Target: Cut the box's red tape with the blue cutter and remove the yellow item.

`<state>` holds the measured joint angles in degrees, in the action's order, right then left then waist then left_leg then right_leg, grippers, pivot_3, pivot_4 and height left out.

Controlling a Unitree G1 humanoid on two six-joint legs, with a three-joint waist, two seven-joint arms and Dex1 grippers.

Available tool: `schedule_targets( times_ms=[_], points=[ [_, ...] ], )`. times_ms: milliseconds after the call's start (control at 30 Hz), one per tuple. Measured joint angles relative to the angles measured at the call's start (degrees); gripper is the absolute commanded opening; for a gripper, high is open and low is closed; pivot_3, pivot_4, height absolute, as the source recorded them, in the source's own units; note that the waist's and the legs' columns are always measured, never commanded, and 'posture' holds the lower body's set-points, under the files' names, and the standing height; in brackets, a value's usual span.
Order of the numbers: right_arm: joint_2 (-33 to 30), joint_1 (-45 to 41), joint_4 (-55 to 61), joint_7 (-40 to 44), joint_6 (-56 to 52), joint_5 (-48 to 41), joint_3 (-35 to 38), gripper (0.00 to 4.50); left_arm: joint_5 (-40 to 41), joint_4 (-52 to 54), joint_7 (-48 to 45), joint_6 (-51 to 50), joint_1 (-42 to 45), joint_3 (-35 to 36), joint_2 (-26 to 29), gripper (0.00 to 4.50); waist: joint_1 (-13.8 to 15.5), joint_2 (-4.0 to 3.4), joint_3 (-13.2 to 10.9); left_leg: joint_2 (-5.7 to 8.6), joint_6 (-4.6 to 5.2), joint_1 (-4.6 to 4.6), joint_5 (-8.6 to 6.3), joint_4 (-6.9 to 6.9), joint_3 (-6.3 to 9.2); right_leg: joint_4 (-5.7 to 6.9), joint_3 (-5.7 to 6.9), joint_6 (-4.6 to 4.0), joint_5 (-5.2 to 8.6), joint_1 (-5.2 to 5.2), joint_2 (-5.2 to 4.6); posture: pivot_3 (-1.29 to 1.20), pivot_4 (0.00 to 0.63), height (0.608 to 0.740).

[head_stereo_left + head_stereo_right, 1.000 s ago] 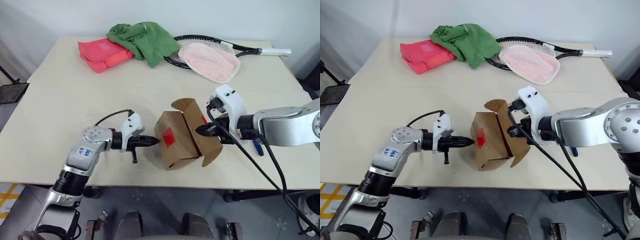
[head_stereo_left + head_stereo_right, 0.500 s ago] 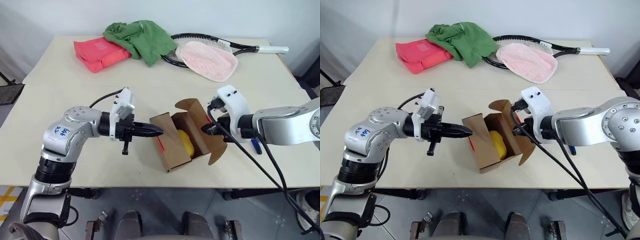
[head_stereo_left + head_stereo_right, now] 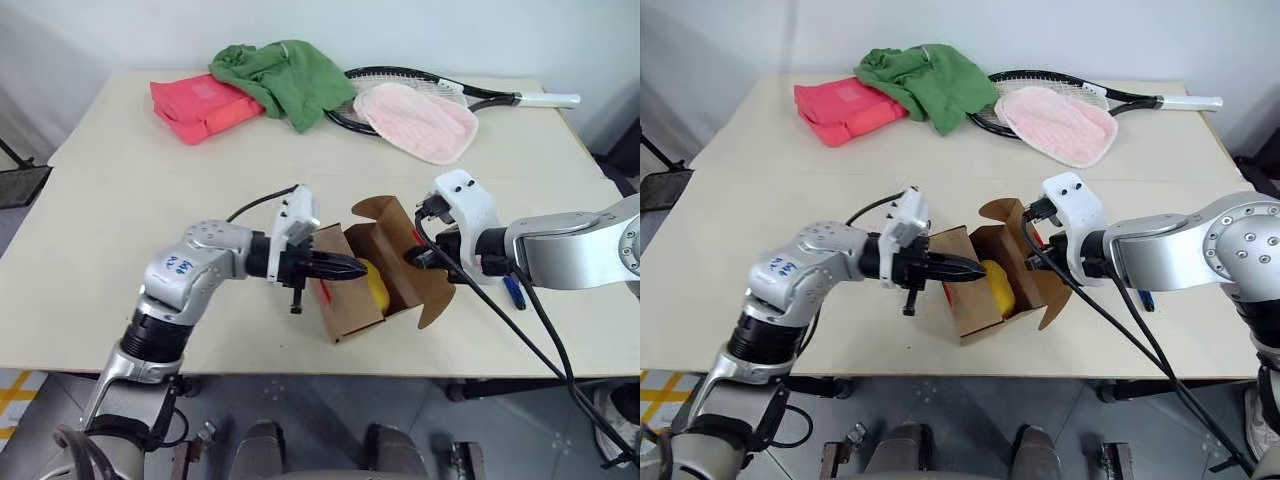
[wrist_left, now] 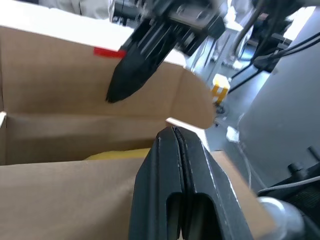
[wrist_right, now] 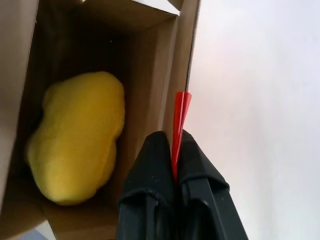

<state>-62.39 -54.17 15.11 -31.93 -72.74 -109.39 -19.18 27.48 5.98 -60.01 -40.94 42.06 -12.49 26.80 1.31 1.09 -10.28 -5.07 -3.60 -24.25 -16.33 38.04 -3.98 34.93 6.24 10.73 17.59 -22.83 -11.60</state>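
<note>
Near the table's front edge: the box (image 3: 372,268), brown cardboard, stands open with its flaps spread.
Table (image 3: 130,230): pale surface carrying every object listed.
Yellow item (image 5: 77,135): soft plush lying inside the box, against one inner wall.
Red tape (image 5: 178,125): a strip on the box wall's edge, pinched in the right claw.
Left claw (image 3: 362,268): fingers pressed together, holding nothing, tip at the box's open mouth just beside the yellow item.
Right claw (image 5: 172,155): closed on the box's right wall at the red tape.
Blue cutter (image 3: 514,292): lies on the table beyond the right arm, mostly hidden by it.
Far side of table: pink-red folded bag (image 3: 205,104), green cloth (image 3: 283,78), pink mitt (image 3: 418,120), tennis racket (image 3: 480,97).
</note>
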Motion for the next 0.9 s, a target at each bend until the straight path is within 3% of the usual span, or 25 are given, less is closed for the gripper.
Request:
schedule_targets(
  times_ms=[267,667,900],
  points=[
    [0.00,-0.53,-0.10,-0.50,-0.32,0.42,-0.51,0.04,-0.88,-0.04,-0.71,1.05,-0.65,0.71,3.25,0.00,0.17,0.00,0.00,0.00,0.00,-0.01,0.00,0.02,0.00,0.01,0.00,0.00,0.00,-0.02,-0.01,0.00,0.150,0.740],
    [0.07,-0.61,0.26,-2.86,0.25,-0.68,-0.68,0.04,-1.86,0.01,-0.90,3.23,-1.79,0.92,3.97,0.00,0.21,0.00,0.00,0.00,0.00,-0.01,0.00,0.03,0.00,0.02,0.00,0.00,0.00,-0.01,-0.01,0.00,0.150,0.740],
    [-2.46,-0.22,0.09,-2.04,-0.07,-0.72,-0.61,0.04,1.06,2.64,-4.07,1.20,-5.34,3.65,9.22,0.00,0.19,-0.01,0.00,0.00,0.00,0.00,0.00,0.02,0.00,0.03,0.00,0.00,0.00,-0.01,-0.01,0.00,0.150,0.740]
  ],
)
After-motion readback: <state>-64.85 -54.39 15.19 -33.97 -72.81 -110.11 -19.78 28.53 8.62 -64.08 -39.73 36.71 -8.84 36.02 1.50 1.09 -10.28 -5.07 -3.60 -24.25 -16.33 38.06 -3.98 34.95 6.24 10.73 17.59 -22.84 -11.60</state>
